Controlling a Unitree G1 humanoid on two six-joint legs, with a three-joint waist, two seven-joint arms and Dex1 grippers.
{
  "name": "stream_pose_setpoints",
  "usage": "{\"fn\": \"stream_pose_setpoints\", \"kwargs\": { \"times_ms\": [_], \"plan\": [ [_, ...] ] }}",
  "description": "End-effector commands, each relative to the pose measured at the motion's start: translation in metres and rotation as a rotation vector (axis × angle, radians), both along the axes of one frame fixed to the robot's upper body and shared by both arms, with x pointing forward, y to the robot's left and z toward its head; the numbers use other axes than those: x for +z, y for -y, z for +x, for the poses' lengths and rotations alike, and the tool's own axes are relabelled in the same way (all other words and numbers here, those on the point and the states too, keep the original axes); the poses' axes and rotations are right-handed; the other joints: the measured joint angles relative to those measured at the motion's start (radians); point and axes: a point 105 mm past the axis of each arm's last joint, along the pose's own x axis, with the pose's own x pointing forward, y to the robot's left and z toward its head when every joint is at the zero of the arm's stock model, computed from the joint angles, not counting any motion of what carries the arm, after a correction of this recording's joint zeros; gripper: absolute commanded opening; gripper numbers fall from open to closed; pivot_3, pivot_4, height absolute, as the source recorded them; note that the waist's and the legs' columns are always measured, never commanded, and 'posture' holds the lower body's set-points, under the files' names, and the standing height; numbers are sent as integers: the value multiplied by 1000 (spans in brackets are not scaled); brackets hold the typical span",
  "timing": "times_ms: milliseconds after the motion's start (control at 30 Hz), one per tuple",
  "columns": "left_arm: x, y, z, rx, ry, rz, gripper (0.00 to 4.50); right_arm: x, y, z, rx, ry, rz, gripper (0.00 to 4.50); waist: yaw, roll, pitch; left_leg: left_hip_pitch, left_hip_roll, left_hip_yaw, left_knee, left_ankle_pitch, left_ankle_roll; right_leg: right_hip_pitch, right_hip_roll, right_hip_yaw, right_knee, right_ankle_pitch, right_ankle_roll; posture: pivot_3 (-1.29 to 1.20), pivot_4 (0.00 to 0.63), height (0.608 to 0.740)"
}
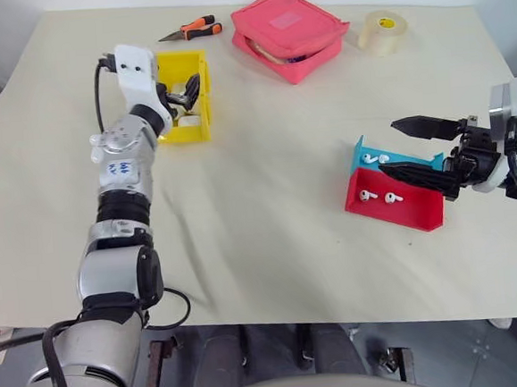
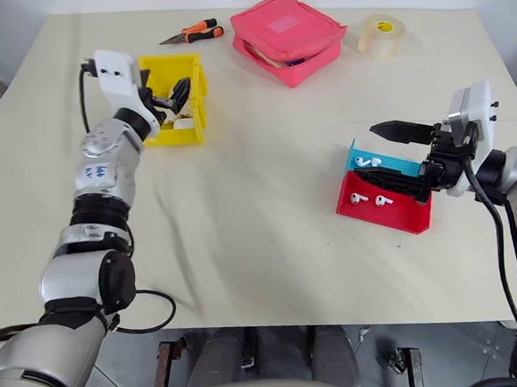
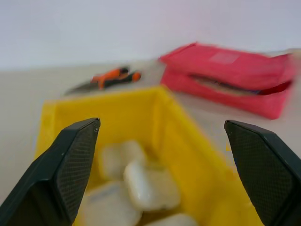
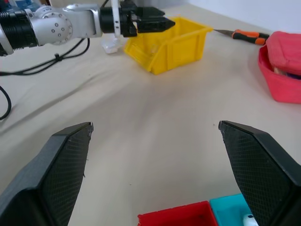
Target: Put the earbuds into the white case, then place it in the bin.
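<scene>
The yellow bin (image 1: 182, 69) stands at the back left of the table with several white cases (image 3: 150, 186) lying inside it. My left gripper (image 1: 186, 97) hovers over the bin's open top, jaws open and holding nothing. White earbuds (image 1: 393, 198) lie in a red tray (image 1: 403, 215), and two more earbuds lie in the teal tray (image 1: 410, 157) behind it. At the right, my right gripper (image 1: 389, 148) is open just above these trays, pointing left, with nothing between its fingers.
A pink zip pouch (image 1: 289, 31) sits at the back centre, a roll of clear tape (image 1: 382, 31) to its right and orange-handled cutters (image 1: 194, 28) behind the bin. Cream cloth covers the table (image 1: 268, 202) between the bin and the trays.
</scene>
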Motion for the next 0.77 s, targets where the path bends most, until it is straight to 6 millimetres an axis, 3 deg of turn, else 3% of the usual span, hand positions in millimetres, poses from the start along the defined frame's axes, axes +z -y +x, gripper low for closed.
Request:
{"fn": "stream_pose_setpoints", "kwargs": {
  "times_ms": [33,167,233,333,533,767],
  "plan": [
    [30,-4,-29,-136,174,161,4500,12,10,-3,-5,70,-18,4476,-3,0,0,0,0,0,0,0,0,0,0,0,0,0,0,0,150,740],
    [39,-22,-47,-202,210,122,4500,10,18,0,-14,66,-26,4476,0,0,0,1,1,0,0,0,-1,0,1,1,0,0,0,0,150,740],
    [27,-22,-68,-368,196,176,4500,1,24,-3,3,43,-74,4476,2,0,0,0,1,0,1,0,-1,0,0,1,0,0,0,0,150,740],
    [6,-28,-84,-451,158,269,4500,-5,29,-6,20,20,-106,4476,4,0,0,0,2,1,0,0,-1,0,-1,1,0,0,0,0,150,740],
    [-11,-44,-98,-509,82,312,4500,-10,37,-13,28,-6,-103,4476,4,0,0,0,2,1,1,0,0,1,0,0,0,0,0,0,150,740],
    [-7,-65,-103,-501,50,305,4500,-19,43,-20,19,-28,-103,4476,3,0,0,1,3,1,1,0,0,1,0,1,0,0,0,0,150,740]
  ]
}}
